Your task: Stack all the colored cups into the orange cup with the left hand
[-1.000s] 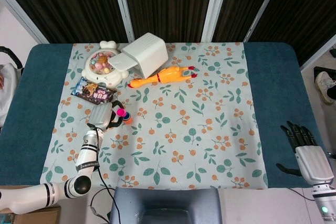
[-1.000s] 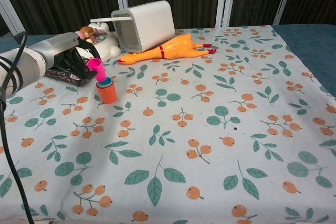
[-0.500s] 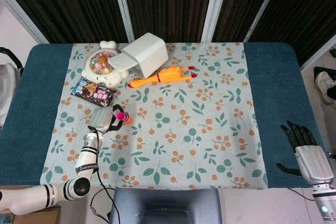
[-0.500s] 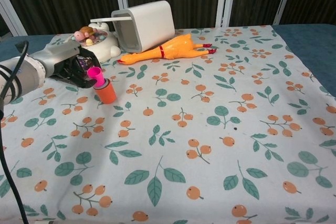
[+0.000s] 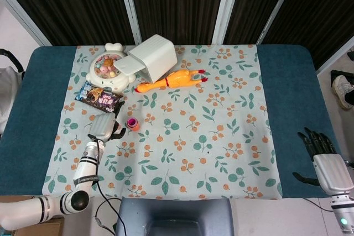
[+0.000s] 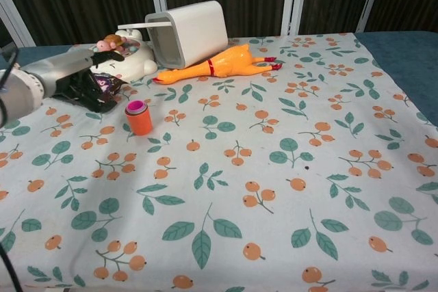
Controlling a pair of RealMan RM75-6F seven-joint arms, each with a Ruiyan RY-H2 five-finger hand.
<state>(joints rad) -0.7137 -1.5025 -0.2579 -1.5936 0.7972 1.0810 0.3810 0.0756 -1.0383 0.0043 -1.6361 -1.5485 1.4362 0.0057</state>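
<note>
The orange cup (image 6: 139,119) stood upright toward the table's (image 5: 287,81) left edge, the pink cup (image 6: 136,106) nested in its mouth. The left hand (image 6: 85,87) lay just left of it — apart, fingers loosely spread, holding nothing. The right hand (image 5: 319,150) hung off the right edge, fingers spread.

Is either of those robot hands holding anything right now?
No. The left hand sits beside the orange cup, apart from it; the right hand is off the cloth, fingers spread.
</note>
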